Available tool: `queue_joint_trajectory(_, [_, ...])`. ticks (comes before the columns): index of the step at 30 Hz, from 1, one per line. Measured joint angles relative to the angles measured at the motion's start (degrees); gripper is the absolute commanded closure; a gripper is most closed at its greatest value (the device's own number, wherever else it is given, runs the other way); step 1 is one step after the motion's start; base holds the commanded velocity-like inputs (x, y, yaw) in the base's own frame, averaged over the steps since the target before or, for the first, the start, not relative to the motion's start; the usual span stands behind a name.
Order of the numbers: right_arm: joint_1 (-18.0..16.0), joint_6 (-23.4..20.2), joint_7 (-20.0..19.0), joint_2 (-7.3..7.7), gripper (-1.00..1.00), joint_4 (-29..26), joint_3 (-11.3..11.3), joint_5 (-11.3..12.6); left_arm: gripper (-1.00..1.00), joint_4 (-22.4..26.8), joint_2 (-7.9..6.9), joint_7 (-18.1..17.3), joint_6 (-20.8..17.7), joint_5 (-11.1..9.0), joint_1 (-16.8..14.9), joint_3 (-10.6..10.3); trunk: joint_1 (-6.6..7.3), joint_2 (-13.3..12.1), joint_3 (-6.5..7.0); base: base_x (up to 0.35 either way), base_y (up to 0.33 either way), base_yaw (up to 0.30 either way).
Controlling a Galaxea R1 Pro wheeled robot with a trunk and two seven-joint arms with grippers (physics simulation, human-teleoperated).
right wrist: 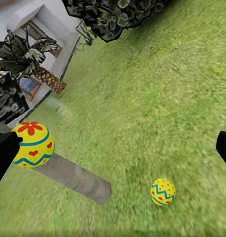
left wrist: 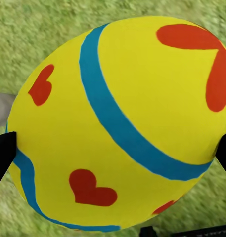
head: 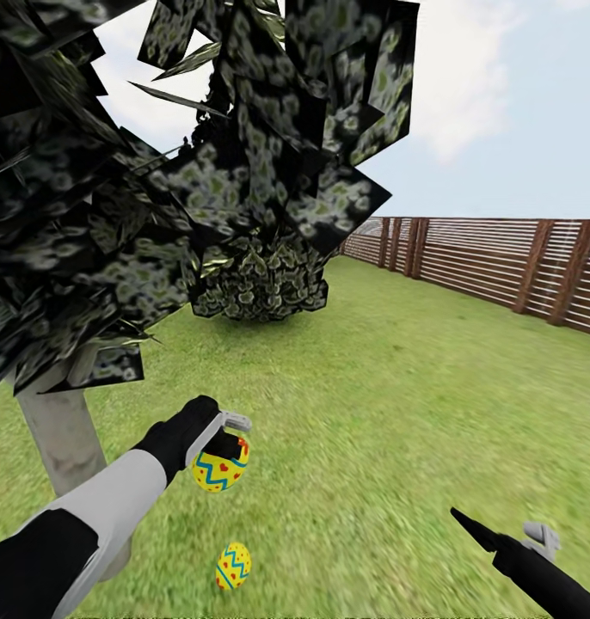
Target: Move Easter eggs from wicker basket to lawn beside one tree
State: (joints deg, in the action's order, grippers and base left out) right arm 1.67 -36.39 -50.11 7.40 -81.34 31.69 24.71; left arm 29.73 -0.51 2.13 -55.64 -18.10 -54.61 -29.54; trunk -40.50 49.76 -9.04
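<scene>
Here the left gripper (head: 224, 444) grips one egg (head: 220, 465) beside the tree (head: 63, 430); right gripper (head: 501, 533) released

Egg held above lawn beside tree
We note the left gripper (head: 229, 440) clamping one egg (head: 220, 468); a second egg (head: 233, 565) lies on the lawn (head: 390, 404) near the pale tree (head: 61, 430) trunk

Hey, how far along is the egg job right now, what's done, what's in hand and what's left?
Done: one Easter egg lies on the lawn near the tree trunk. In hand: the left gripper holds a second egg above the grass beside that trunk, not yet set down. Left: place it there; the right gripper looks open and empty.
</scene>
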Motion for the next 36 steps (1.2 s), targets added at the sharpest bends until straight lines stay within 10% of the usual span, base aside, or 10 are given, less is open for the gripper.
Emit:
queue_joint_trajectory(9, [-0.01, 0.10, -0.12, -0.09, -1.00, 0.00, 0.19, 0.06, 1.00, 0.02, 0.19, -0.01, 0.07, 0.02, 0.00, -0.05, 0.00, 0.00, -0.67, 0.000, 0.000, 0.000])
queue_joint_trajectory(36, [0.01, 0.52, -0.64, -0.23, -1.00, 0.00, 0.69, 0.33, 1.00, -0.73, 0.19, -0.11, 1.30, 0.03, 0.00, -0.05, -5.93, 10.83, -5.77, 0.000, 0.000, 0.000])
